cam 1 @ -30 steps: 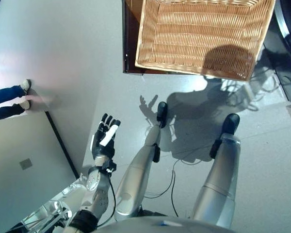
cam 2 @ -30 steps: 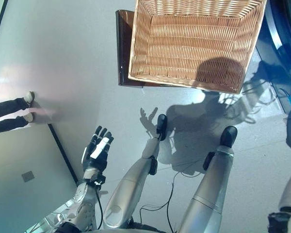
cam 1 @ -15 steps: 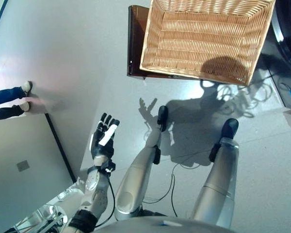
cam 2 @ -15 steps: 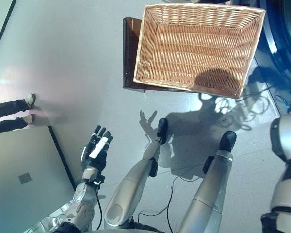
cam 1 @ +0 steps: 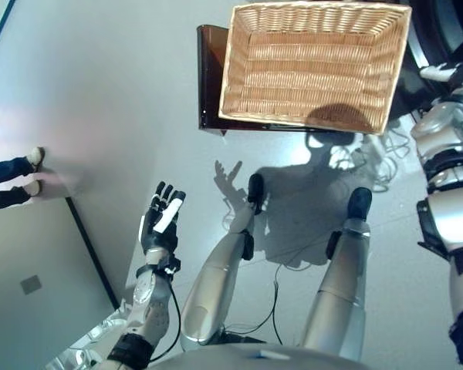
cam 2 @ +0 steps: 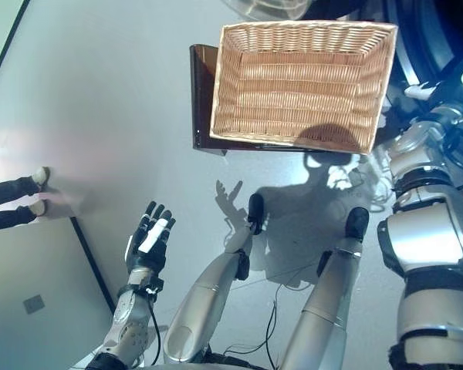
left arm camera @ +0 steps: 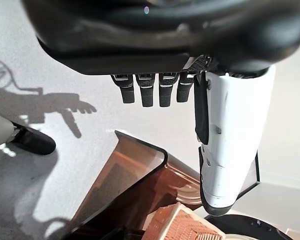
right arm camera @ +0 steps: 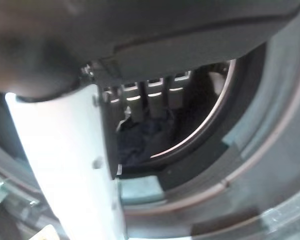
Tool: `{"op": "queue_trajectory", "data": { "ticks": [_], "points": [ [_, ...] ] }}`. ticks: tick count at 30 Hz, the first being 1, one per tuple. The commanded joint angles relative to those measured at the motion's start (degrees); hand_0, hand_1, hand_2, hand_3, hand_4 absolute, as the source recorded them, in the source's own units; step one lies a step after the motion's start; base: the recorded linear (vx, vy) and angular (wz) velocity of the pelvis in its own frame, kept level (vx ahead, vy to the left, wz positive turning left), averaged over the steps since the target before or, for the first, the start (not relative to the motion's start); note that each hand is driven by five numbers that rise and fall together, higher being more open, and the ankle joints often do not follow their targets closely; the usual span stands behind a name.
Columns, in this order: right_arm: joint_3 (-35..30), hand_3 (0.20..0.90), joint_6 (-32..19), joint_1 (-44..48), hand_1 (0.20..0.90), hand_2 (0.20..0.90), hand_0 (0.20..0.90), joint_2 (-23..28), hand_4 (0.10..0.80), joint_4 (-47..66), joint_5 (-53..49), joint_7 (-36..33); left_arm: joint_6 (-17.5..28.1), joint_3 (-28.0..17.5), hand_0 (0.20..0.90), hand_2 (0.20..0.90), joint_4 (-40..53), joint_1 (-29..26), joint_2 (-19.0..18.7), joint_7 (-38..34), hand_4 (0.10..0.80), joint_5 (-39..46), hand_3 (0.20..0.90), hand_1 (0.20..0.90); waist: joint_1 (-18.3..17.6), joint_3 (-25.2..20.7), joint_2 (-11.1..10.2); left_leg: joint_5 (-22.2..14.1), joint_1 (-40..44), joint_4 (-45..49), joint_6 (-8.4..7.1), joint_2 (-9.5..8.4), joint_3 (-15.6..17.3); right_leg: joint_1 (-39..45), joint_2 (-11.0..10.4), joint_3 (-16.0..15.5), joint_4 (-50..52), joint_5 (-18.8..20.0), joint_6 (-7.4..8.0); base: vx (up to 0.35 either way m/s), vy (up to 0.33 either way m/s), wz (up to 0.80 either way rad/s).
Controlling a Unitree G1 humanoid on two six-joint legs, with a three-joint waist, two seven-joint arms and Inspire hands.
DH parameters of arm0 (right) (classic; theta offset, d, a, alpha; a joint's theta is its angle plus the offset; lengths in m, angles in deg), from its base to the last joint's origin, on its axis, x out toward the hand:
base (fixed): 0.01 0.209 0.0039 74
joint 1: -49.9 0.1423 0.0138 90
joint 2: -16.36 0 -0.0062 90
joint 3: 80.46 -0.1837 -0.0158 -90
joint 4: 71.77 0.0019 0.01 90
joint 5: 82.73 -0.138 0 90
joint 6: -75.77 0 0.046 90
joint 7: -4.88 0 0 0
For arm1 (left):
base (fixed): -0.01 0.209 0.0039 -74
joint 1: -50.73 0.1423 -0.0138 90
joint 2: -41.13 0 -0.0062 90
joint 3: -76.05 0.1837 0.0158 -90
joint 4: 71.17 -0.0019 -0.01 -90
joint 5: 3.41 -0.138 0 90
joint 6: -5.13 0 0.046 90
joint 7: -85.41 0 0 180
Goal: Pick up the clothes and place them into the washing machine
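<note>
I see the clothes (right arm camera: 140, 137) as a dark blue bundle lying inside the drum of the washing machine (right arm camera: 240, 150), past the round door opening, in the right wrist view. My right hand (right arm camera: 155, 92) is held at that opening: its fingers (right arm camera: 152, 95) hang straight in a row with small gaps between them, the white-covered thumb beside them, and nothing is pinched or held; I cannot tell whether the fingertips touch the cloth.

In the head views the right arm reaches out at about 2 o'clock, toward the machine's dark front at the upper right edge; the hand itself is hard to make out there.

The wicker basket (cam 1: 312, 65) sits at 12 o'clock on a dark brown stand (cam 1: 210, 85) and shows only bare weave inside.

My left hand (cam 1: 160, 223) hovers over the grey floor (cam 1: 100, 92) at about 8 o'clock, fingers straight and slightly spread, holding nothing.

At 9 o'clock a person's legs and shoes (cam 1: 19, 173) show at the edge of the frame, well apart from the basket
</note>
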Motion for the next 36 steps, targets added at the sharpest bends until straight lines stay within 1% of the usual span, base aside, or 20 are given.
{"op": "queue_trajectory", "data": {
  "ticks": [1, 4, 5, 7, 12, 20, 23, 24, 29, 31, 32, 34, 35, 36],
  "points": [
    [1.13, 0.900, -2.25, -0.76, 0.900, 0.900, 0.900, 2.97, 0.800, 6.83, 1.59, -3.50, 3.70, -6.42, 0.900, 0.900, -0.54, 2.59, -3.55, -0.36, 0.800, -0.82, 0.900, 0.900, -1.31, 2.68, 2.25, -6.10, -1.15, 6.04, -2.93, 1.13, 3.10, 5.96, 2.39, 0.43, -10.83, 4.77, -1.98, 0.024, 0.032, -0.10],
    [-1.30, 0.900, -2.55, -5.68, 0.900, 0.900, 0.900, 1.41, 0.800, 8.98, 2.51, -3.75, 3.38, -7.47, 0.900, 0.900, -3.24, 3.08, -3.48, -0.89, 0.800, -2.21, 0.900, 0.900, -2.01, 2.48, 1.56, -6.92, 0.75, 6.82, -2.63, 1.34, 3.34, 8.47, 2.21, 0.10, -11.09, 4.66, -2.03, 0.027, 0.018, -0.14],
    [-1.37, 0.900, -2.53, -5.76, 0.900, 0.900, 0.900, 1.41, 0.800, 9.04, 2.53, -3.75, 3.38, -7.45, 0.900, 0.900, -3.24, 3.09, -3.52, -0.89, 0.800, -2.21, 0.900, 0.900, -1.98, 2.50, 1.55, -6.92, 0.80, 6.82, -2.63, 1.34, 3.34, 8.53, 2.21, 0.10, -11.11, 4.67, -2.04, 0.034, 0.001, -0.17],
    [-2.85, 0.900, -3.01, -9.95, 0.900, 0.900, 0.900, -0.50, 0.800, 9.89, 3.42, -3.34, 2.92, -8.56, 0.900, 0.900, -6.66, 3.55, -3.32, -1.11, 0.800, -3.45, 0.900, 0.900, -2.30, 1.88, 0.73, -7.69, 2.67, 7.36, -2.32, 1.55, 3.33, 11.23, 2.09, -0.33, -11.66, 4.41, -2.04, 0.044, -0.011, -0.06],
    [-3.84, 0.900, -3.55, -14.91, 0.900, 0.900, 0.900, -2.50, 0.800, 10.10, 4.94, -2.63, 2.73, -10.12, 0.900, 0.900, -11.61, 4.04, -3.05, -1.40, 0.800, -5.02, 0.900, 0.900, -2.49, 0.84, -0.10, -8.54, 6.31, 7.51, -2.11, 1.87, 3.06, 15.71, 1.99, -1.11, -12.61, 3.97, -2.03, 0.038, -0.019, 0.00],
    [-4.57, 0.900, -4.48, -22.16, 0.900, 0.900, 0.900, -6.82, 0.800, 11.72, 8.19, -0.95, 1.92, -13.29, 0.900, 0.900, -19.33, 4.03, -2.87, -2.35, 0.800, -8.52, 0.900, 0.900, -2.73, -0.60, -1.97, -10.23, 12.48, 8.45, -1.95, 2.98, 2.48, 23.31, 2.13, -2.79, -13.19, 2.74, -1.90, 0.044, -0.034, -0.02],
    [-4.86, 0.900, -4.70, -23.92, 0.900, 0.900, 0.900, -7.87, 0.800, 12.51, 8.52, -0.49, 1.84, -13.83, 0.900, 0.900, -19.91, 3.96, -2.91, -2.61, 0.800, -8.91, 0.900, 0.900, -2.75, -1.15, -2.46, -10.39, 13.96, 8.33, -1.98, 3.13, 2.37, 24.81, 2.26, -3.04, -13.33, 2.64, -1.87, 0.052, -0.031, 0.00],
    [-5.40, 0.900, -5.02, -26.13, 0.900, 0.900, 0.900, -8.81, 0.800, 12.61, 8.95, -0.06, 1.62, -14.82, 0.900, 0.900, -22.35, 3.69, -2.99, -2.92, 0.800, -9.79, 0.900, 0.900, -2.74, -1.77, -2.98, -10.77, 15.97, 8.01, -2.02, 3.27, 2.08, 27.20, 2.24, -3.57, -13.78, 2.22, -1.78, 0.068, -0.036, -0.02],
    [-5.51, 0.900, -5.93, -30.85, 0.900, 0.900, 0.900, -11.08, 0.800, 13.02, 9.97, 1.57, 1.37, -16.24, 0.900, 0.900, -25.49, 3.26, -3.06, -3.33, 0.800, -11.54, 0.900, 0.900, -2.65, -3.12, -4.42, -11.09, 20.26, 6.56, -2.17, 3.72, 1.67, 32.13, 2.30, -4.94, -15.94, 2.04, -1.30, 0.073, -0.036, 0.05],
    [-4.66, 0.900, -6.34, -33.40, 0.900, 0.900, 0.900, -11.71, 0.800, 13.59, 11.13, 3.06, 0.97, -16.96, 0.900, 0.900, -28.07, 2.96, -3.16, -3.20, 0.800, -13.14, 0.900, 0.900, -2.75, -4.13, -5.21, -10.95, 22.15, 5.41, -2.25, 3.97, 1.59, 34.16, 2.22, -5.40, -17.44, 2.12, -1.05, 0.080, -0.020, -0.01],
    [-4.66, 0.900, -6.34, -33.40, 0.900, 0.900, 0.900, -11.71, 0.800, 13.59, 11.13, 3.06, 0.97, -16.96, 0.900, 0.900, -28.07, 2.96, -3.16, -3.20, 0.800, -13.14, 0.900, 0.900, -2.76, -4.11, -5.21, -10.95, 22.17, 5.41, -2.25, 3.97, 1.58, 34.19, 2.22, -5.40, -17.45, 2.13, -1.05, 0.090, -0.030, 0.02],
    [-5.41, 0.900, -7.92, -38.89, 0.900, 0.900, 0.900, -14.13, 0.800, 13.47, 10.28, 5.41, -0.02, -17.40, 0.900, 0.900, -34.74, 1.51, -3.07, -4.36, 0.800, -18.19, 0.900, 0.900, -3.27, -6.44, -6.87, -10.33, 25.14, 3.11, -2.54, 4.65, 1.58, 37.47, 2.07, -6.41, -20.16, 2.40, -0.72, 0.121, -0.050, 0.02],
    [-5.42, 0.900, -7.92, -38.91, 0.900, 0.900, 0.900, -14.13, 0.800, 13.49, 10.28, 5.41, -0.01, -17.39, 0.900, 0.900, -34.75, 1.51, -3.08, -4.36, 0.800, -18.20, 0.900, 0.900, -3.28, -6.40, -6.87, -10.31, 25.22, 3.06, -2.54, 4.64, 1.57, 37.56, 2.06, -6.43, -20.22, 2.41, -0.72, 0.086, -0.046, -0.02],
    [-5.30, 0.900, -8.38, -40.14, 0.900, 0.900, 0.900, -14.93, 0.800, 13.46, 9.89, 6.27, -0.31, -17.47, 0.900, 0.900, -36.76, 0.90, -3.21, -4.83, 0.800, -19.92, 0.900, 0.900, -3.51, -6.96, -7.38, -10.19, 25.87, 2.59, -2.63, 4.79, 1.57, 38.33, 2.05, -6.69, -20.90, 2.54, -0.64, 0.050, -0.036, 0.01]
  ]
}}
